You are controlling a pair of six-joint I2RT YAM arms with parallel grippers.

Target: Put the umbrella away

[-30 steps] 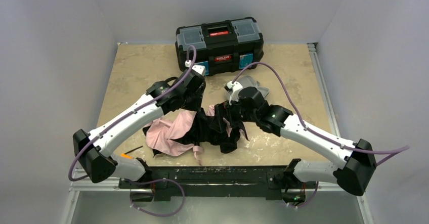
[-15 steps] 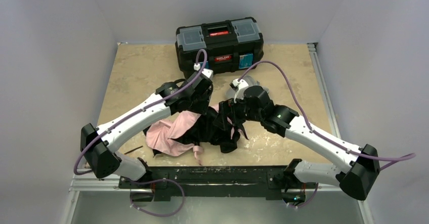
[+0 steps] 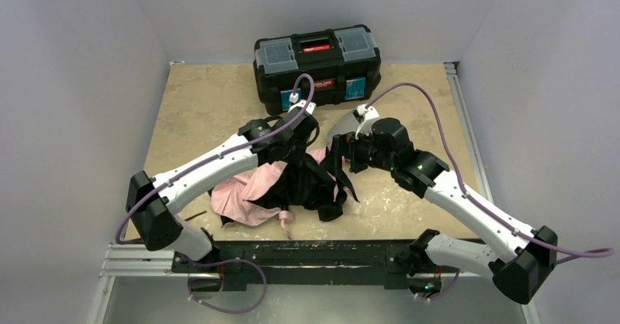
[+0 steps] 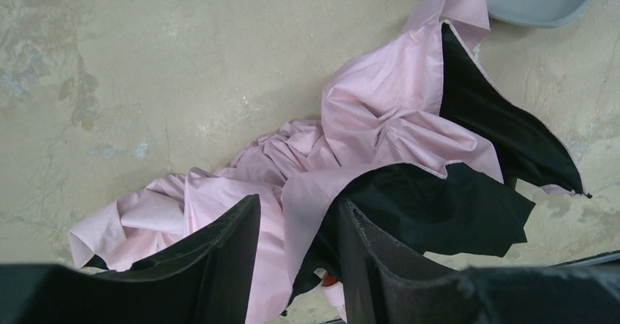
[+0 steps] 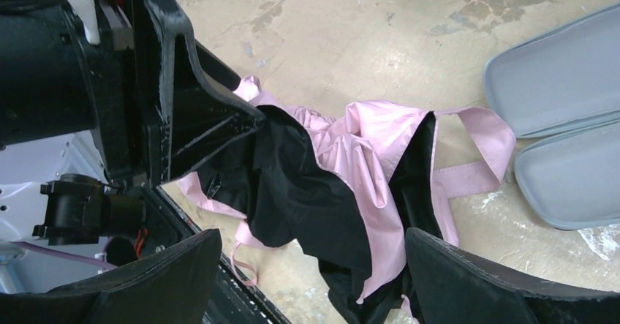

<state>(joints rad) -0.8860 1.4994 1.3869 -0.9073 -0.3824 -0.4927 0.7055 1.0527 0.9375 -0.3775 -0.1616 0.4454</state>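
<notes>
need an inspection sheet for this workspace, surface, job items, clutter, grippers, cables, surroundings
surface: tan tabletop, mottled with worn patches
job's things: umbrella lies crumpled between the arms, pink fabric with black lining, not put away
clutter: closed black toolbox at the far edge; grey case lying open by the umbrella
grippers: left gripper straddles a pink fold, grip unclear; right gripper wide open above the fabric, holding nothing
cables: purple cables loop along both arms, no snag seen
surroundings: plain grey walls
</notes>
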